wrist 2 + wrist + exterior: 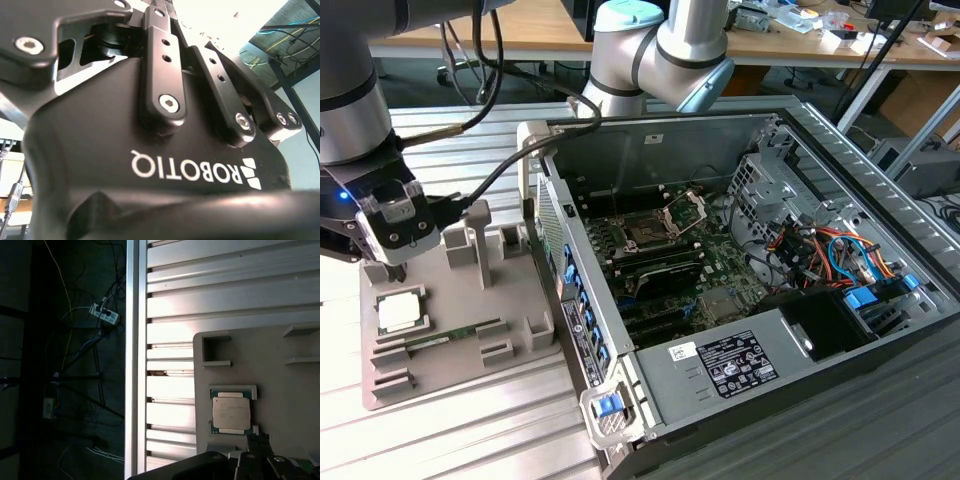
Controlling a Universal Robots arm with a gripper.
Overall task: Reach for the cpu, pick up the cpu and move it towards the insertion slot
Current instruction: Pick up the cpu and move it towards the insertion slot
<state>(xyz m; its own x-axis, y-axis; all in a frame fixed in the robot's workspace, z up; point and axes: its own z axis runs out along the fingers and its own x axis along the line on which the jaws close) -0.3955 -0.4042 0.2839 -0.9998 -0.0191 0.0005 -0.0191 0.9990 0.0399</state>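
Observation:
The cpu (400, 312) is a flat square chip with a silvery top. It lies in a shallow holder on the grey fixture plate (510, 300) at the exterior view's left. My gripper (396, 270) hangs just above the chip's far edge, apart from it and holding nothing. In the first wrist view the cpu (231, 414) lies flat close to the dark gripper body (250, 462). The insertion slot (645, 233) is a dark square socket with its silver frame raised, on the motherboard inside the open computer case (720, 130), well off toward the exterior view's right.
A thin green memory stick (430, 343) lies on the fixture plate beside the cpu. Upright grey posts (478, 240) stand on the plate between my gripper and the case wall. Black cables (490, 180) run from the arm. The slatted aluminium table (210, 290) ends at an edge beside the plate.

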